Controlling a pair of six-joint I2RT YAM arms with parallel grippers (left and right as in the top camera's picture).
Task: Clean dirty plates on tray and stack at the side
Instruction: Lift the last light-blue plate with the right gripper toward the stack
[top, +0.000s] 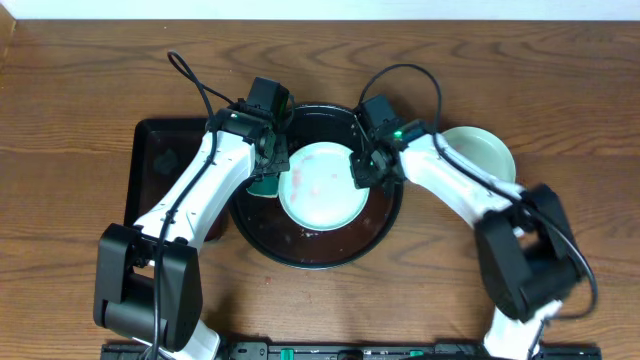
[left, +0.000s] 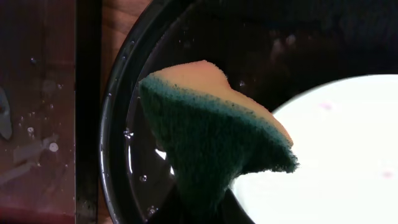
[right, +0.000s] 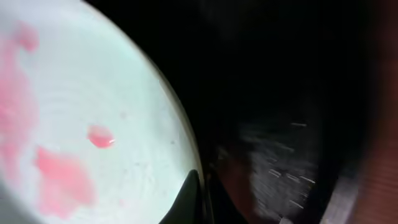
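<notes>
**Item count.** Two plates are in view: one aqua plate and one second plate, pale in tone. There is one round tray, glossy black with a low rim. There is also one black rectangular tray, one sponge and two arms.

**Location.** The aqua plate is held by the right fingers, roughly centred over the round tray. The second plate sits on the bench to the right of the round tray, outside it and partly covered by the right arm. Whether another plate lies beneath it cannot be determined. The rectangular tray lies just left of the round tray.

**Arm pose.** The left arm reaches diagonally inward from the near left, with its wrist over the round tray's left rim. The left fingers are closed on the sponge. The sponge hangs bent at the aqua plate's left edge, green scouring face toward the wrist camera and yellow foam behind. Contact between sponge and plate cannot be determined. The right arm mirrors this pose from the near right. The right fingers are closed together at the aqua plate's right rim. They clamp the rim.

**Condition.** The aqua plate carries red streaks and smaller pink spots. Water droplets cover the bare parts of the round tray.
</notes>
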